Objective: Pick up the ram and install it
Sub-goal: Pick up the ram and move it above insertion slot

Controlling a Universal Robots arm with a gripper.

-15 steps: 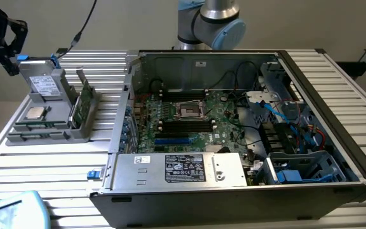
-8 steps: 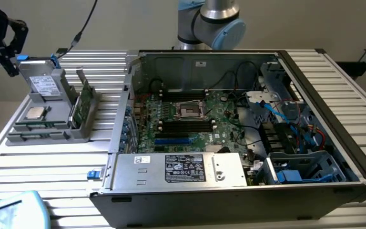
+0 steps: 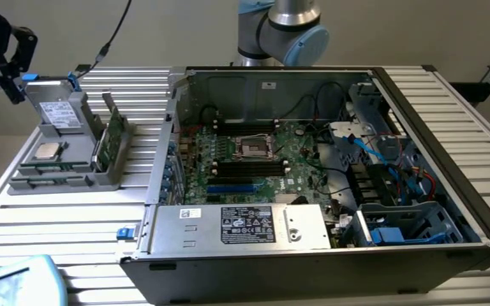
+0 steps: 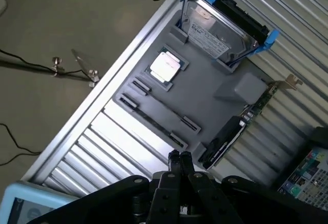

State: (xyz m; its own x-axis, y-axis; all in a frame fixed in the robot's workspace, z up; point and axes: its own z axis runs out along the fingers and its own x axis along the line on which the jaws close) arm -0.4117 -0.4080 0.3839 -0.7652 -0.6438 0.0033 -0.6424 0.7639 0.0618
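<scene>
We see the tool [image 4: 179, 158] clenched, its tips pressed together with nothing between them. The ram [image 3: 53, 169] lies in a slot of the gray holder [image 4: 205, 101] on the tabletop [image 3: 74, 217], below the tool and apart from it.

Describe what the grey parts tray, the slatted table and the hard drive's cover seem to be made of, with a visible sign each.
Parts tray: probably plastic, matte grey; dull even surface, moulded pockets.
Table: likely aluminium, bare silver; ribbed slats catch the light.
Hard drive cover: seemingly metal, silvery; it reflects light around its label.
</scene>
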